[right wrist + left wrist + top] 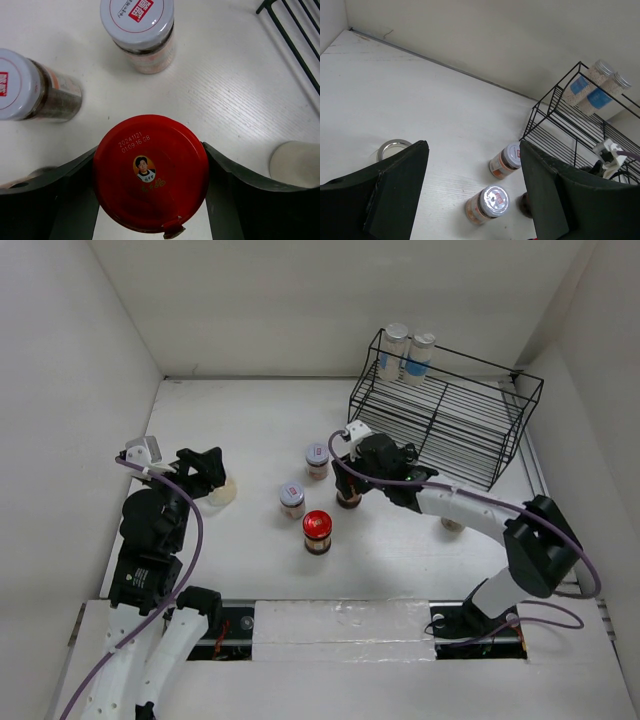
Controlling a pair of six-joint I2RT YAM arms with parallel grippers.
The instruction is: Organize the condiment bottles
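The workspace is a white table walled in white on three sides, with a black wire rack at the far right.

1. Locate the jars. Two blue-label jars stand on the rack's top shelf. Two white-lid jars and a red-lid jar stand at mid-table. A pale jar sits just beside the left gripper. One more jar is half hidden under the right arm.
2. Check the left gripper. Its jaws stand apart, with nothing between them.
3. Check the right gripper. Its jaws flank a second red-lid jar, upright on the table near the rack's front. They sit close against the lid on both sides. Whether they are clamped cannot be told.
4. Treat this jar as rigid, probably glass. Expect it to be smooth, breakable and fairly heavy if full.
5. Hold it across the widest diameter, centred. An off-centre grip may let the round wall squirt out sideways.
6. Keep it upright. Clear the neighbouring white-lid jars when you lift it.
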